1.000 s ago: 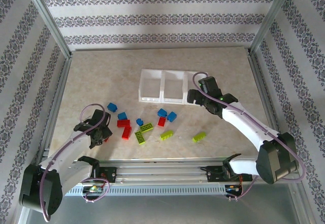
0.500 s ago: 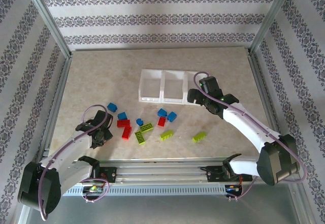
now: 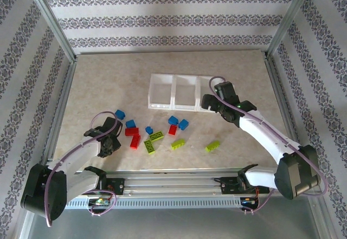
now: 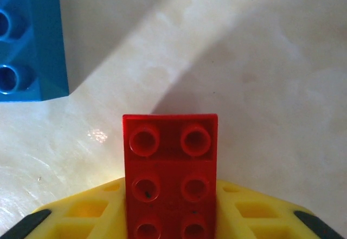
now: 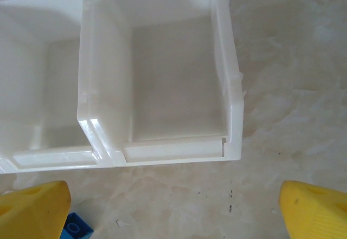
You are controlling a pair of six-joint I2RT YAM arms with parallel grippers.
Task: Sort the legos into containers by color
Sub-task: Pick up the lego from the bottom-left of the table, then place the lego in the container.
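Red, 2-stud-wide lego (image 4: 171, 168) between my closing left fingers (image 3: 107, 143); my right fingers (image 3: 208, 103) spread wide, unladen; whitish tray (image 5: 234, 109) just ahead, end compartment bare.

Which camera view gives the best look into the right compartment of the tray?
The right wrist view: the right compartment is close, with its floor bare. The top external view shows it small, partly hidden by the right gripper.
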